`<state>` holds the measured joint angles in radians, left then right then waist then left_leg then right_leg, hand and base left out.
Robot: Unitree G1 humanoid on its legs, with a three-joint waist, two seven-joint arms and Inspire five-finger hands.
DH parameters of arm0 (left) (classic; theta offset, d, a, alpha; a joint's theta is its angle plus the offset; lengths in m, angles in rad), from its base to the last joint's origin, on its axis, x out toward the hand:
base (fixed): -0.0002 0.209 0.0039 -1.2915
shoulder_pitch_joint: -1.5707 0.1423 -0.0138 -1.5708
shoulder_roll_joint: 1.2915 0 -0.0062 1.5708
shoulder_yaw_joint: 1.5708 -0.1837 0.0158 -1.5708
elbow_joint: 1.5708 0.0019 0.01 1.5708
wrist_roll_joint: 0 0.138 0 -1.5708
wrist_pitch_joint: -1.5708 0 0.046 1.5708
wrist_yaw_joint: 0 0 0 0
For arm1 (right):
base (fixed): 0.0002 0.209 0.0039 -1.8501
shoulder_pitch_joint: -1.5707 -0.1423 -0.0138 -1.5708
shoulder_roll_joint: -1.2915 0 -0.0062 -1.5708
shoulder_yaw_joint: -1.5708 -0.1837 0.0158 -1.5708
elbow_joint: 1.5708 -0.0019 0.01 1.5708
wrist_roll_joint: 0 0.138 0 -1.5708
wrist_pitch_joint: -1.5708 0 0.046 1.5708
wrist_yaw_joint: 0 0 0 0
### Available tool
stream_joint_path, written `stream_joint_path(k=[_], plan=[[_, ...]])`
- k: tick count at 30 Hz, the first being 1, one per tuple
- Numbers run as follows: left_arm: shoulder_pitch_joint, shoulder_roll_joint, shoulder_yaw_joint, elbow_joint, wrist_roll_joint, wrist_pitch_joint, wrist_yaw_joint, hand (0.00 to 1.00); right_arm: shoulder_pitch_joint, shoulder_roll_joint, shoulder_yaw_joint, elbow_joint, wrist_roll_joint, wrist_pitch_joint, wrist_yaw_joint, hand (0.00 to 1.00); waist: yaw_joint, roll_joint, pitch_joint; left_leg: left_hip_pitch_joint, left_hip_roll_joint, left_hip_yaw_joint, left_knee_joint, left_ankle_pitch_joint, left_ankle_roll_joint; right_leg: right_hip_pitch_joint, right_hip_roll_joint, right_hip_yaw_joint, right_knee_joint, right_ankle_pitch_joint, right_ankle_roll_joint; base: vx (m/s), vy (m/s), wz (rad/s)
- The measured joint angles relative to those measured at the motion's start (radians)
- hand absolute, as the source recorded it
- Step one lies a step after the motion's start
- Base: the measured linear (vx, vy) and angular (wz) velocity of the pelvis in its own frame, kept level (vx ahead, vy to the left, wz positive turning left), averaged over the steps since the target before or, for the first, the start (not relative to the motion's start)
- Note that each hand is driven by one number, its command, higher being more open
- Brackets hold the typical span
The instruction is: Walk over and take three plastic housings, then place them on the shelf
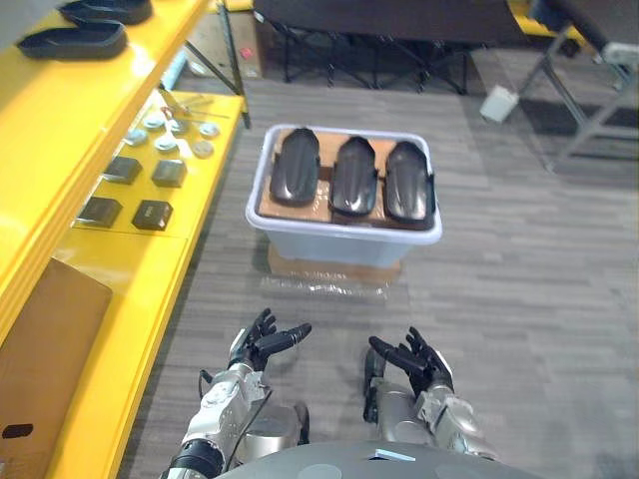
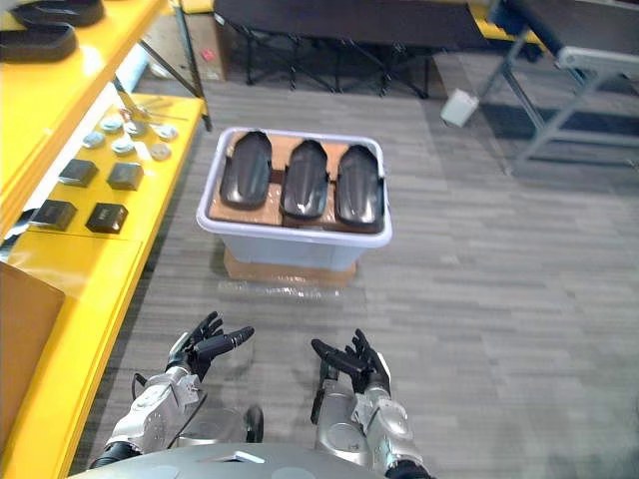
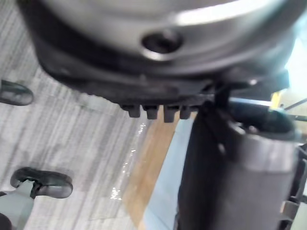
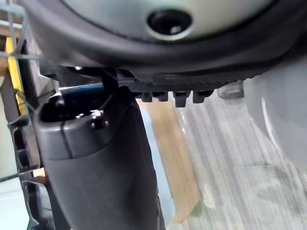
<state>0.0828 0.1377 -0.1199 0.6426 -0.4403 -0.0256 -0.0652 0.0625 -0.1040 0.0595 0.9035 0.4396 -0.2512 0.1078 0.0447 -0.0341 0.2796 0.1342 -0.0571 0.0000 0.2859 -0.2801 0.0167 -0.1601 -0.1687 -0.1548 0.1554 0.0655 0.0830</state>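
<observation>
Three black plastic housings lie side by side on brown cardboard in the top of a pale open bin point(image 1: 344, 233) on the floor ahead: left housing point(image 1: 297, 166), middle housing point(image 1: 355, 175), right housing point(image 1: 408, 181). My left hand point(image 1: 262, 342) and right hand point(image 1: 414, 360) hover low in front of me, well short of the bin, fingers relaxed and holding nothing. The yellow shelf point(image 1: 150, 261) runs along my left. On its upper level rest two more black housings point(image 1: 75, 40).
Small black boxes point(image 1: 152, 215) and round silver parts point(image 1: 169, 143) lie on the yellow shelf's lower level, and a brown cardboard box point(image 1: 40, 349) stands nearer. Dark folding tables point(image 1: 379, 20) and a grey metal frame point(image 1: 589, 110) stand beyond the bin. Grey floor lies open to the right.
</observation>
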Motion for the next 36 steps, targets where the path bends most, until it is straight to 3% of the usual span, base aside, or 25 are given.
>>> stream_joint_path(k=[1, 2, 3, 5, 6, 7, 8, 11, 14, 16, 17, 21, 27, 36], plan=[[0.006, 0.000, 0.000, 0.000, -0.004, 0.002, 0.001, 1.00, 0.000, -0.005, -0.001, -0.001, 0.000, -0.003, -0.003, 1.00, 0.000, 0.007, -0.004, 0.000, 0.009, -0.012, 0.023, -0.025, -0.007, -0.002, 0.005, -0.004, 0.025, 0.032, -0.015, 0.37, -0.317, 0.48], [0.019, -0.009, -0.002, 0.002, -0.031, 0.010, 0.002, 1.00, -0.009, -0.018, -0.010, -0.002, 0.000, -0.003, -0.014, 1.00, 0.005, 0.044, -0.014, -0.006, 0.054, -0.022, 0.050, -0.069, -0.029, -0.011, 0.042, -0.020, 0.061, 0.022, -0.051, 0.28, -0.238, 0.17], [0.037, -0.017, -0.002, 0.004, -0.039, 0.010, 0.003, 1.00, -0.014, -0.022, -0.017, -0.007, 0.001, -0.003, -0.026, 1.00, 0.005, 0.071, -0.026, -0.008, 0.093, -0.023, 0.053, -0.088, -0.051, -0.013, 0.074, -0.038, 0.064, -0.003, -0.064, 0.38, -0.270, 0.06], [0.044, -0.022, -0.003, 0.033, -0.039, 0.011, 0.002, 1.00, -0.028, -0.021, -0.039, -0.017, 0.000, -0.003, -0.051, 1.00, -0.002, 0.096, -0.035, -0.046, 0.133, -0.020, 0.135, -0.074, -0.083, -0.005, 0.108, -0.066, 0.064, -0.039, -0.092, 0.37, -0.231, 0.18], [0.048, -0.044, -0.006, 0.050, -0.039, 0.012, -0.002, 1.00, -0.030, -0.028, -0.052, -0.021, 0.000, -0.003, -0.069, 1.00, -0.013, 0.098, -0.030, -0.104, 0.157, 0.000, 0.282, -0.033, -0.145, 0.030, 0.116, -0.078, 0.052, -0.051, -0.104, 0.37, -0.242, 0.39], [0.048, -0.053, -0.006, 0.055, -0.038, 0.017, -0.009, 1.00, -0.024, -0.039, -0.052, -0.043, 0.000, -0.002, -0.082, 1.00, -0.017, 0.105, -0.028, -0.153, 0.183, 0.024, 0.396, -0.015, -0.153, 0.080, 0.121, -0.093, 0.024, -0.058, -0.115, 0.34, -0.224, 0.31], [0.047, -0.053, -0.006, 0.055, -0.038, 0.017, -0.011, 1.00, -0.019, -0.039, -0.052, -0.050, -0.001, -0.002, -0.085, 1.00, -0.018, 0.106, -0.028, -0.158, 0.189, 0.033, 0.408, -0.018, -0.150, 0.092, 0.122, -0.095, 0.019, -0.060, -0.115, 0.26, -0.122, 0.19], [0.031, -0.059, -0.005, 0.054, -0.038, 0.013, -0.007, 1.00, 0.029, -0.041, -0.092, -0.156, -0.014, -0.002, -0.100, 1.00, -0.028, 0.098, -0.023, -0.178, 0.235, 0.134, 0.266, -0.030, -0.122, 0.177, 0.114, -0.096, -0.051, -0.080, -0.108, 0.22, -0.048, 0.02], [0.002, -0.064, -0.006, 0.060, -0.038, 0.012, 0.006, 1.00, 0.073, -0.051, -0.108, -0.271, -0.038, 0.003, -0.118, 1.00, -0.052, 0.095, -0.020, -0.231, 0.242, 0.165, 0.035, 0.074, -0.121, 0.177, 0.074, -0.093, -0.066, -0.087, -0.076, 0.16, 0.087, -0.09], [0.005, -0.065, -0.004, 0.067, -0.037, 0.013, 0.020, 1.00, 0.127, -0.067, -0.099, -0.338, -0.043, 0.028, -0.115, 1.00, -0.057, 0.111, -0.028, -0.226, 0.249, 0.174, -0.045, 0.257, -0.139, 0.176, 0.073, -0.071, -0.063, -0.096, -0.032, 0.17, 0.211, -0.31], [0.001, -0.061, 0.000, 0.070, -0.037, 0.013, 0.022, 1.00, 0.135, -0.068, -0.095, -0.340, -0.043, 0.031, -0.113, 1.00, -0.059, 0.106, -0.028, -0.210, 0.244, 0.181, -0.058, 0.242, -0.134, 0.178, 0.065, -0.063, -0.063, -0.096, -0.024, 0.18, 0.198, -0.25], [-0.004, -0.005, 0.018, 0.072, -0.037, 0.037, 0.052, 1.00, 0.235, -0.023, -0.023, -0.415, -0.069, 0.060, -0.045, 1.00, -0.071, 0.024, -0.022, -0.177, 0.167, 0.225, -0.148, 0.254, -0.104, 0.192, 0.001, -0.058, -0.121, -0.063, 0.023, 0.20, 0.168, -0.06], [0.034, 0.015, 0.040, 0.150, -0.034, 0.072, 0.074, 1.00, 0.326, -0.015, 0.110, -0.551, -0.075, 0.072, 0.014, 1.00, -0.077, 0.018, -0.028, -0.119, 0.161, 0.261, -0.156, 0.232, -0.107, 0.238, -0.007, -0.059, -0.139, -0.058, 0.031, 0.11, 0.035, -0.12], [0.049, 0.025, 0.063, 0.248, -0.038, 0.051, 0.068, 1.00, 0.388, -0.021, 0.109, -0.760, -0.021, 0.073, -0.037, 1.00, -0.081, 0.000, -0.049, -0.064, 0.187, 0.308, -0.192, 0.218, -0.109, 0.246, 0.015, -0.045, -0.134, -0.067, 0.016, -0.06, -0.023, -0.15]])
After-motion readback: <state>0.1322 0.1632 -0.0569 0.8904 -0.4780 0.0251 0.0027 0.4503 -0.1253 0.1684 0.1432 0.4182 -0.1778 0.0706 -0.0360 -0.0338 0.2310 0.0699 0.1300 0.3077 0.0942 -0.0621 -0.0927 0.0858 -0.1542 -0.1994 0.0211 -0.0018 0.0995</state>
